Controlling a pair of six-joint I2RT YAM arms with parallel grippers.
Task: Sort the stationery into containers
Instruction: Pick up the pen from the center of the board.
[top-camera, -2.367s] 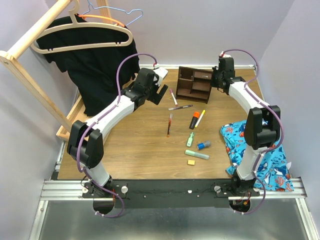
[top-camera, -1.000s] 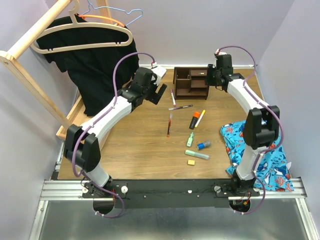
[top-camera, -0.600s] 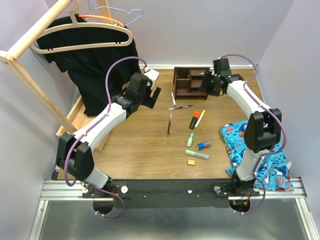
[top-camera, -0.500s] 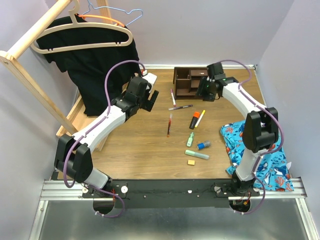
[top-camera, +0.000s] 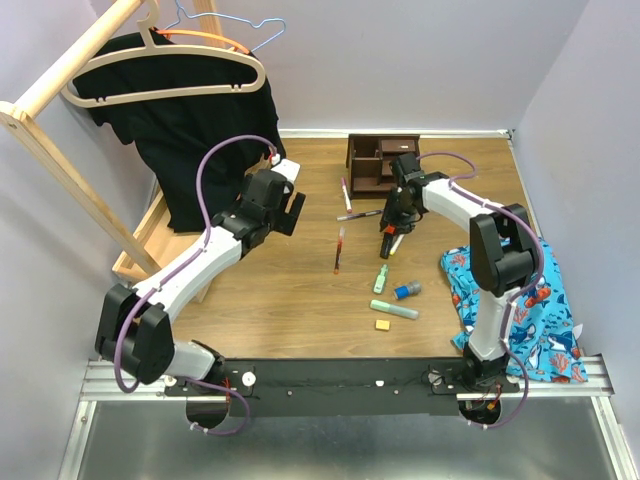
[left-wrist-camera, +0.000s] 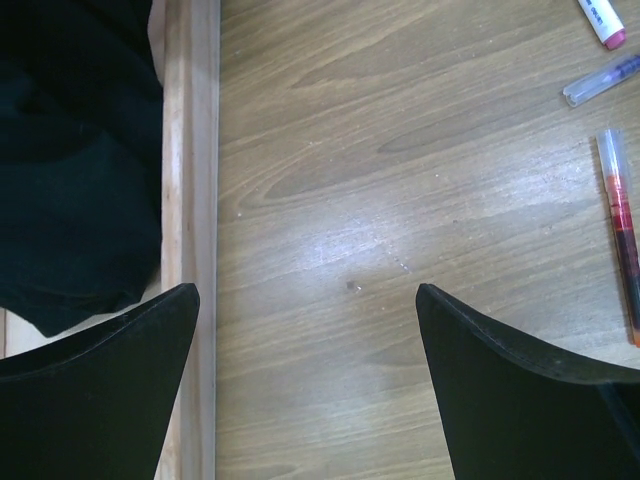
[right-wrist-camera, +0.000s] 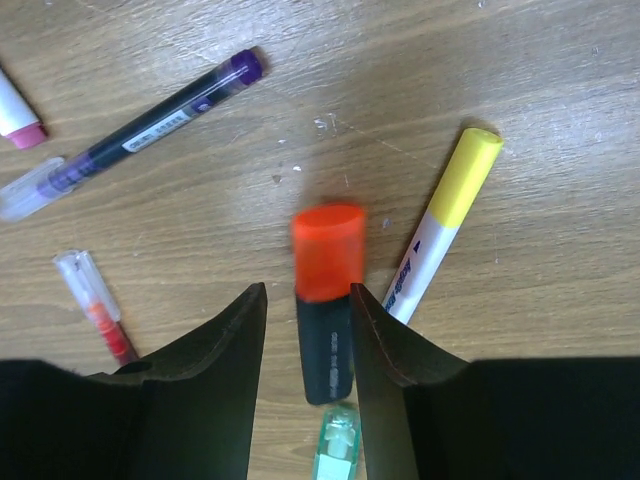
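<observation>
The dark brown organizer (top-camera: 383, 163) stands at the back of the table. In front of it lie a pink pen (top-camera: 346, 193), a purple pen (top-camera: 360, 214), a red pen (top-camera: 339, 248), a yellow highlighter (top-camera: 399, 240), two green highlighters (top-camera: 381, 278), a blue-capped tube (top-camera: 406, 291) and an eraser (top-camera: 382, 324). My right gripper (right-wrist-camera: 307, 292) is open and low, its jaws either side of the orange highlighter (right-wrist-camera: 328, 255), which lies flat. My left gripper (left-wrist-camera: 307, 300) is open and empty over bare wood, left of the red pen (left-wrist-camera: 620, 220).
A wooden clothes rack (top-camera: 60, 120) with a black garment (top-camera: 190, 130) fills the left; its base strip (left-wrist-camera: 190, 200) lies under my left finger. A blue fish-print cloth (top-camera: 520, 310) hangs over the table's right near edge.
My right gripper has left the organizer and come down over the orange highlighter. The organizer has turned a little. My left arm has drawn back to the near left.
</observation>
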